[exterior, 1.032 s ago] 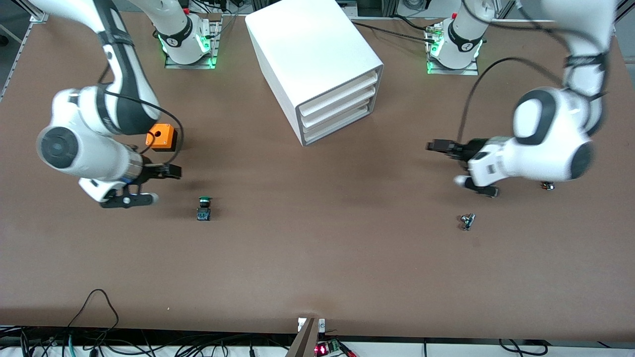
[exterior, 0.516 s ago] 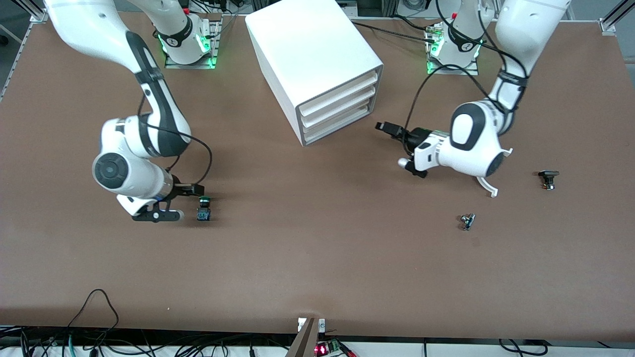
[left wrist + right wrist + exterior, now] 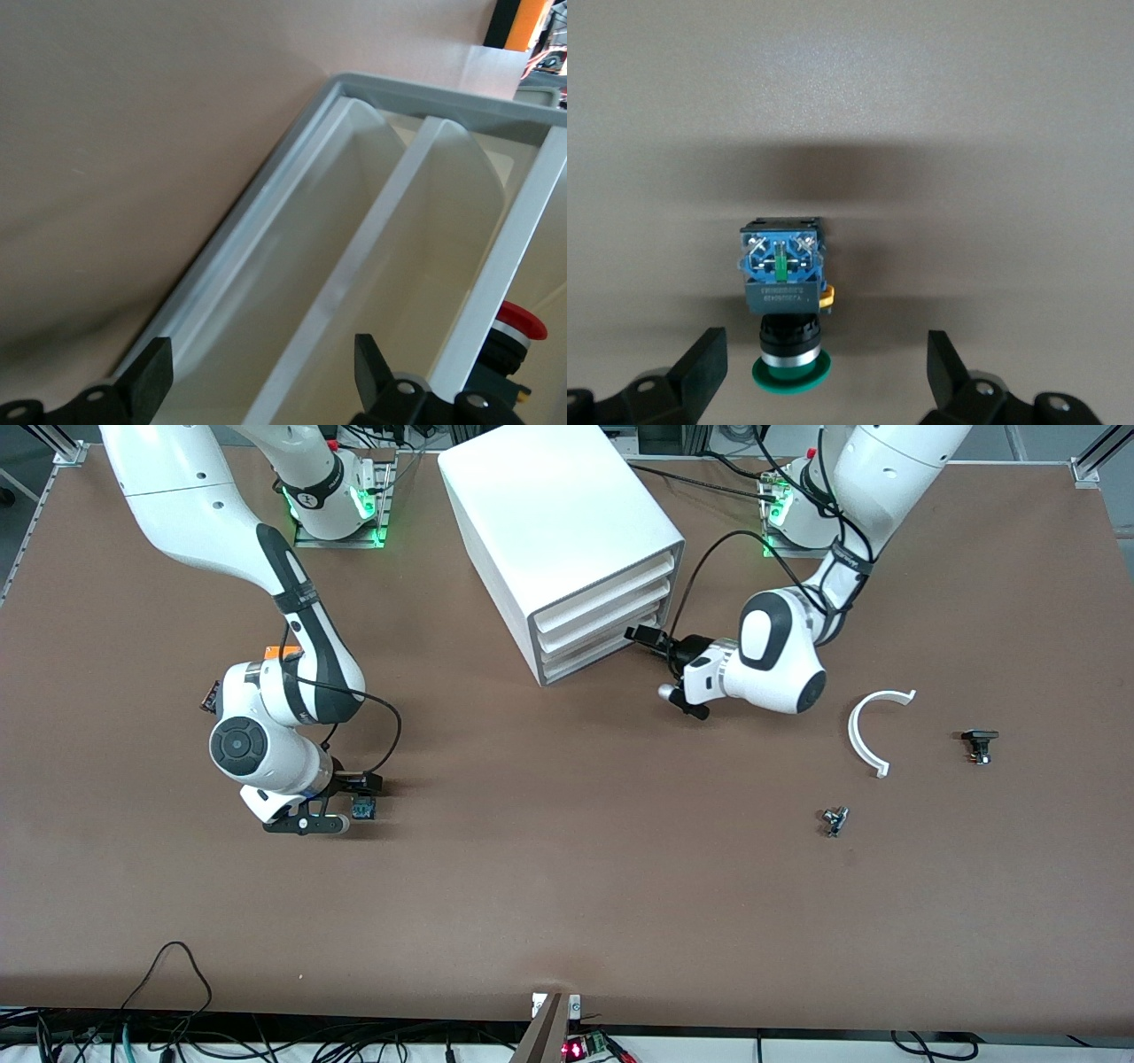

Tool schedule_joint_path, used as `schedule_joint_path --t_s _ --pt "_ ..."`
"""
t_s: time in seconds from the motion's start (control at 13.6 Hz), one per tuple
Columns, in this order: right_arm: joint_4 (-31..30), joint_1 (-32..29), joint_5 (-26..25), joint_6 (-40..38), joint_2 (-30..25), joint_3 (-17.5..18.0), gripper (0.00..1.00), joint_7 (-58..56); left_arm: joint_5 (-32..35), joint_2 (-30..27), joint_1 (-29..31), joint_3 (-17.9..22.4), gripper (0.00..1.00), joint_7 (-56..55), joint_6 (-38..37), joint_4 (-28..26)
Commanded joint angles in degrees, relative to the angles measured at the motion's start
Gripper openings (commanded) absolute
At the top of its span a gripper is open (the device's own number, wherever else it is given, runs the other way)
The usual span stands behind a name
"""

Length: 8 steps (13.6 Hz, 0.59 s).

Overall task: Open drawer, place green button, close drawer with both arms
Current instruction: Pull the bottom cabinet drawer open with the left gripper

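The white cabinet (image 3: 567,522) stands at the back middle with its three drawers shut. The lowest drawer (image 3: 602,648) also shows in the left wrist view (image 3: 292,283). My left gripper (image 3: 654,662) is open just in front of that drawer's front, at the end toward the left arm; in its wrist view (image 3: 261,381) the fingers span the drawer's lip. The button (image 3: 363,809) lies on its side on the table, green cap (image 3: 788,372) toward my right gripper (image 3: 353,797). That gripper (image 3: 824,376) is open with a finger on each side of the cap, not touching.
An orange box (image 3: 282,653) is mostly hidden by the right arm. Toward the left arm's end lie a white curved piece (image 3: 873,726), a small black part (image 3: 978,744) and a small metal part (image 3: 834,820).
My right gripper has come down and moved over to straddle the button. My left gripper has swung from over the table to the lowest drawer's front, uncovering the white curved piece.
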Motion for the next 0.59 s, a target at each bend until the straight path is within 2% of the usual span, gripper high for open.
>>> schedule_joint_path --t_s 0.0,0.15,0.22,0.29,0.44,0.52 --pt "0.6 0.7 0.4 1.2 1.1 -0.3 1.00 0.5 -2.8 0.0 -0.2 -1.4 0.77 1.1 2.5 -1.6" --pt "0.6 1.4 0.1 1.4 1.4 -0.3 0.99 -0.2 -2.8 0.4 -0.2 -3.1 0.37 1.2 4.0 -2.1" --pt "0.6 1.9 0.0 1.5 1.9 -0.4 0.99 -0.4 -2.8 0.3 -0.2 -3.2 0.06 1.7 4.9 -2.5" --pt "0.6 2.1 0.0 2.0 2.1 -0.4 0.99 -0.5 -2.7 0.4 -0.2 -3.3 0.00 2.6 4.9 -2.6" --pt "0.6 2.2 -0.1 2.2 2.4 -0.4 0.99 -0.7 -2.5 0.4 -0.2 -3.3 0.00 2.4 5.0 -2.7" --pt "0.6 2.1 -0.1 2.3 2.6 -0.4 0.96 -1.9 -1.8 0.3 -0.1 -3.0 0.00 2.5 5.2 -2.5"
